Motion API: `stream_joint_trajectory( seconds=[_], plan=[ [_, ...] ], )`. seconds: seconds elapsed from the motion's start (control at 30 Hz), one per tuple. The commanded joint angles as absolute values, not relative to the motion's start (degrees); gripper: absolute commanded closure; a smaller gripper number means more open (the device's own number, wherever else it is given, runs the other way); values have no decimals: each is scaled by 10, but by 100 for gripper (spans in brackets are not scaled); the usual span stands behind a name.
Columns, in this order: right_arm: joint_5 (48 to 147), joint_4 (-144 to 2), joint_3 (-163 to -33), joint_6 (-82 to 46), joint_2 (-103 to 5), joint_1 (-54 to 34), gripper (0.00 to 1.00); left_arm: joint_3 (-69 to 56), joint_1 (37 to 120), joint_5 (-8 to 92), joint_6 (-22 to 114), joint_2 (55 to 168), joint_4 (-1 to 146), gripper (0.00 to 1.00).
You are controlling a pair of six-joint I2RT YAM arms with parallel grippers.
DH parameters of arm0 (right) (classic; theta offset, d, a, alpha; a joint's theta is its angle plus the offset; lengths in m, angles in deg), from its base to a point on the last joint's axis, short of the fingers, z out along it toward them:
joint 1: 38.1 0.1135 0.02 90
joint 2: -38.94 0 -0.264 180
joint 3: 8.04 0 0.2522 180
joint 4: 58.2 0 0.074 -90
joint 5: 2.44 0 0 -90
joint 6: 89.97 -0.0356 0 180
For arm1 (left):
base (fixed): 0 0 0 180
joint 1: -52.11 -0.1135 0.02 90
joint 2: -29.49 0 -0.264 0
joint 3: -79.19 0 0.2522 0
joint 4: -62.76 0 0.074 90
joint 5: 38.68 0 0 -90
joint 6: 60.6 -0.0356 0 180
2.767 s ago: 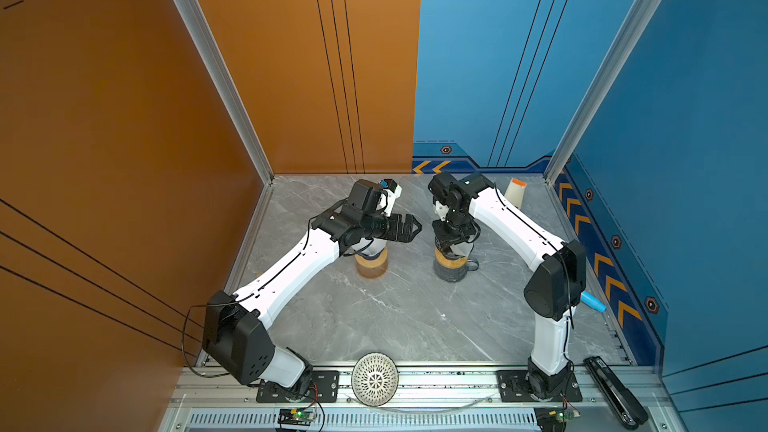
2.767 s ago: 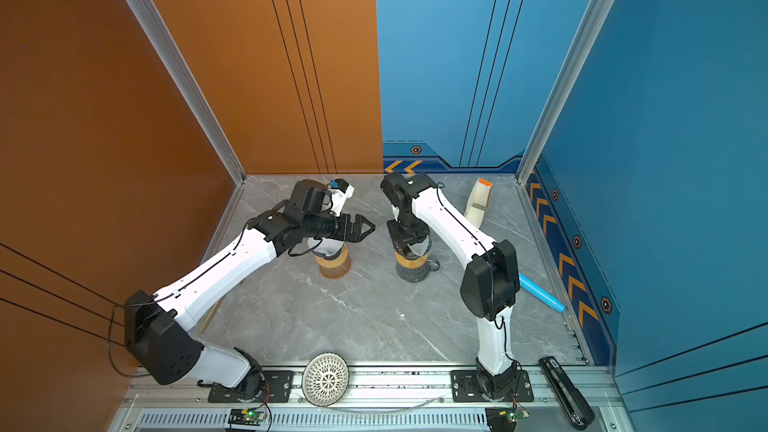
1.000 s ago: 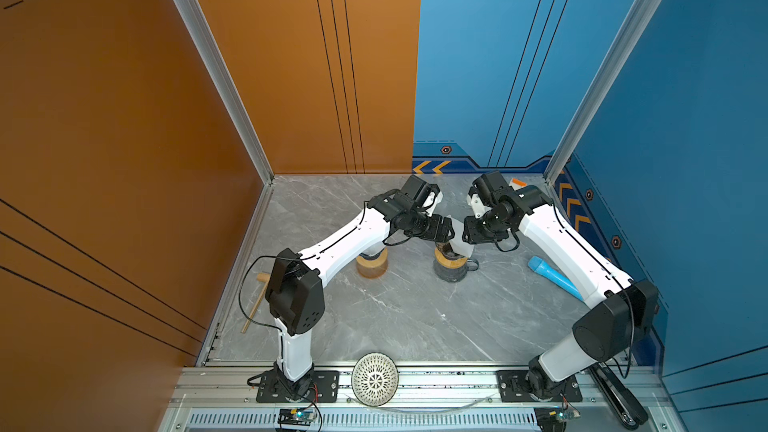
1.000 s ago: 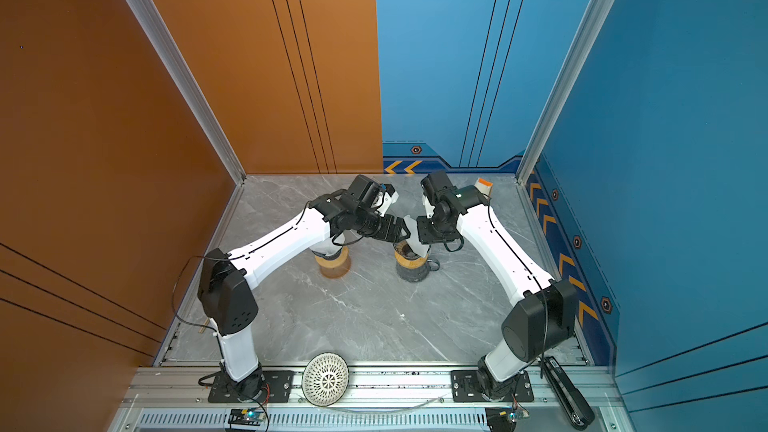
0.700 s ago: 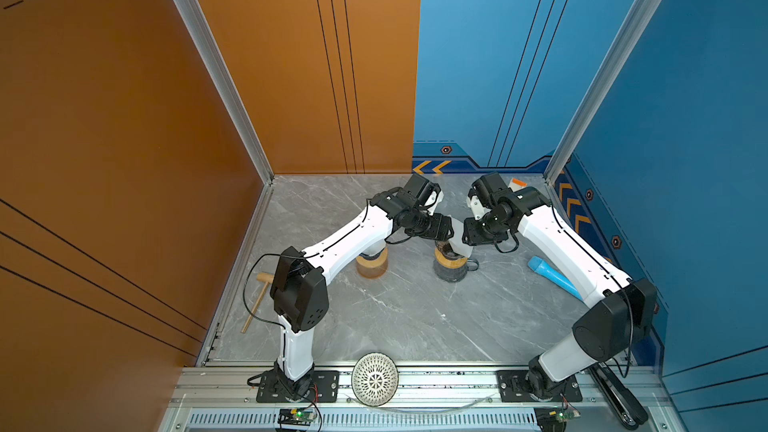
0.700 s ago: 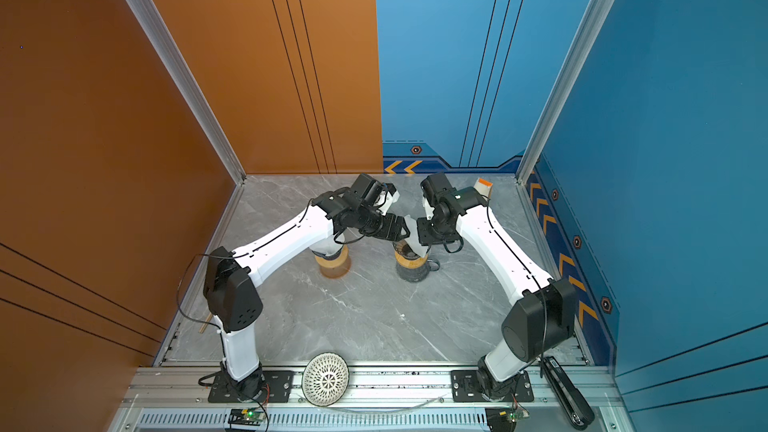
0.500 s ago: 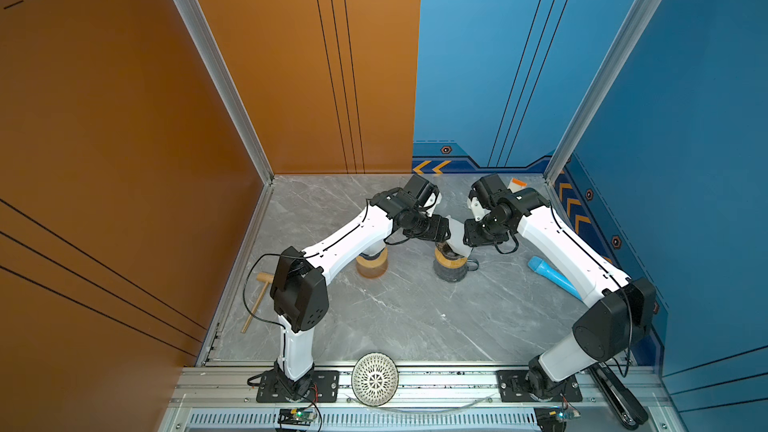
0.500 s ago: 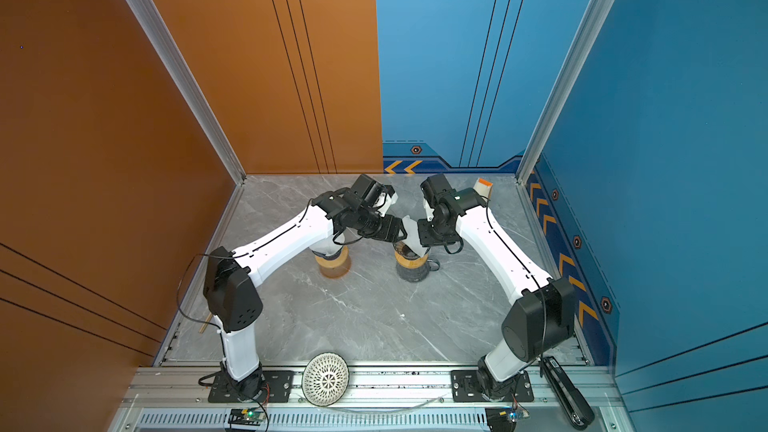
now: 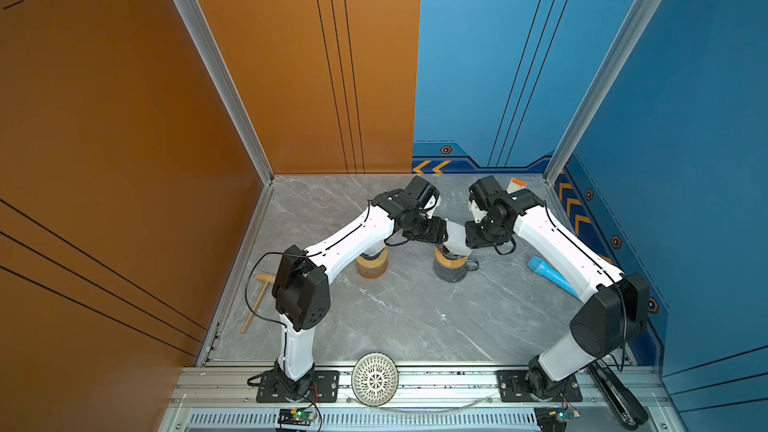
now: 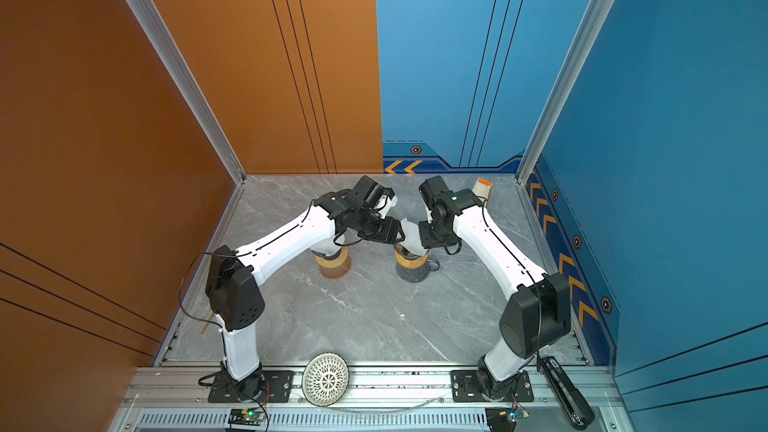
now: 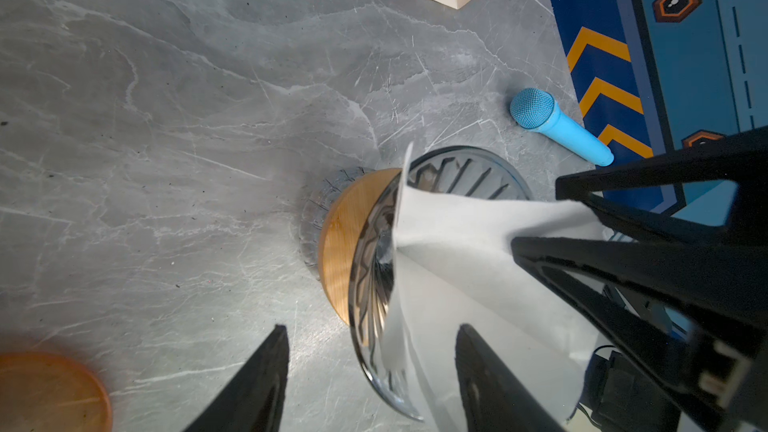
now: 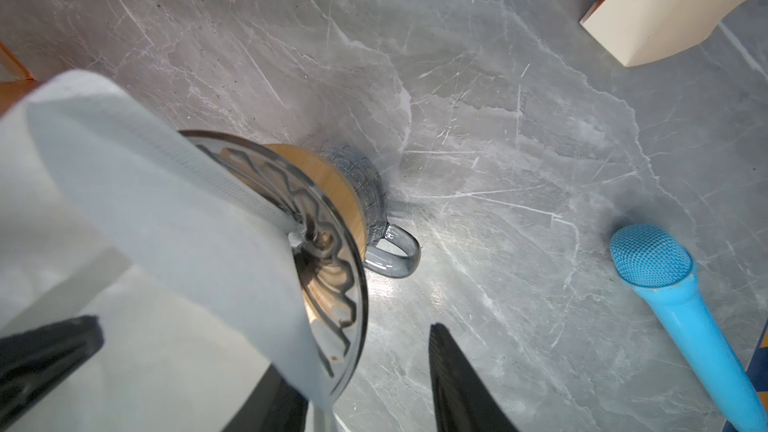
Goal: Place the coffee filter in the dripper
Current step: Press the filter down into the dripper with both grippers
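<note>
Left wrist view: my left gripper (image 11: 372,328) has its jaws apart, straddling the dripper (image 11: 465,178) rim and the lower edge of the coffee filter (image 11: 449,234). My right gripper (image 12: 266,322) is also parted. The filter drapes over one finger and the other stands clear of it.

Clearance: there is open table (image 9: 415,317) in front. The blue microphone (image 9: 550,276) lies well apart on the right. The amber cup (image 9: 371,265) is near on the left, under my left arm.

The filter's tip points down into the dripper's centre. Its long axis is tilted, with the mouth toward my jaws.
</note>
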State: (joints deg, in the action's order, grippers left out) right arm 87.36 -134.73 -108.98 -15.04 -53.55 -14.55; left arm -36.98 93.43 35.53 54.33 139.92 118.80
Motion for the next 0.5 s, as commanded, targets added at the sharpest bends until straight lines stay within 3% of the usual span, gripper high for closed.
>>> stream_joint_trajectory(
  seconds=[0.0, 0.47],
  plan=[
    [850, -1347, -1083, -151, -544, -143, 55, -365, 934, 354, 542, 1412, 1205, 36],
    [848, -1345, -1076, -153, -561, -135, 55, -371, 935, 339, 536, 1424, 1205, 40]
  ],
)
